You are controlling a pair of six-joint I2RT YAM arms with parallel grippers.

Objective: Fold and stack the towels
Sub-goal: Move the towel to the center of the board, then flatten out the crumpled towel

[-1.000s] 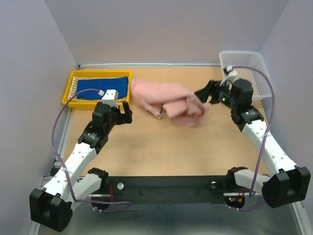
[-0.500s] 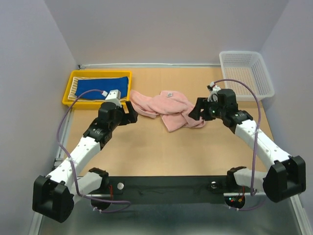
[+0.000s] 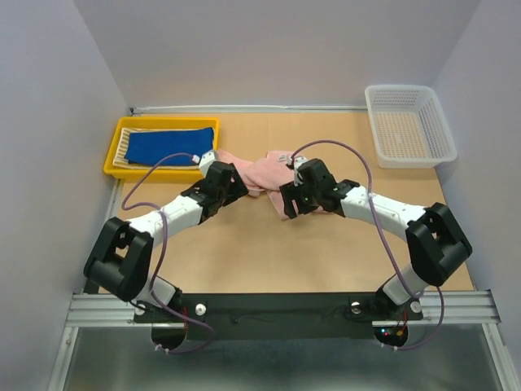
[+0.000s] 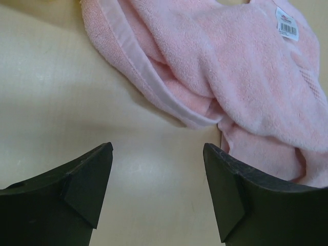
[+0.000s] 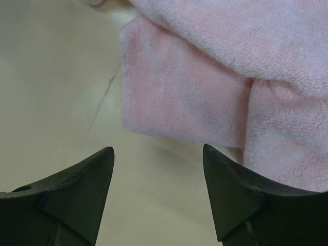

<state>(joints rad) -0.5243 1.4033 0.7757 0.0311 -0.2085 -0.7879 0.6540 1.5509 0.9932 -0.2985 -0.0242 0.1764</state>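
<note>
The pink towel point(image 3: 262, 173) lies crumpled mid-table, its white label point(image 4: 287, 23) facing up. My left gripper point(image 3: 236, 189) is low at the towel's near left edge, open, with only bare table between its fingers point(image 4: 87, 179). In the left wrist view the towel's hemmed fold point(image 4: 154, 87) lies just ahead. My right gripper point(image 3: 291, 200) is at the towel's near right edge, also open over bare table, and a folded flap point(image 5: 179, 97) sits just ahead of its fingertips point(image 5: 225, 189). The blue towel point(image 3: 171, 147) rests on the striped towel point(image 3: 124, 147) in the yellow tray point(image 3: 114, 167).
The yellow tray sits at the back left, close behind my left arm. A white mesh basket point(image 3: 409, 125) stands at the back right. Grey walls enclose the table on three sides. A black rail point(image 3: 269, 308) runs along the near edge.
Both arms have swung inward and down to the pink towel's near edge. The towel has settled in the middle. The left jaws have narrowed a little.
</note>
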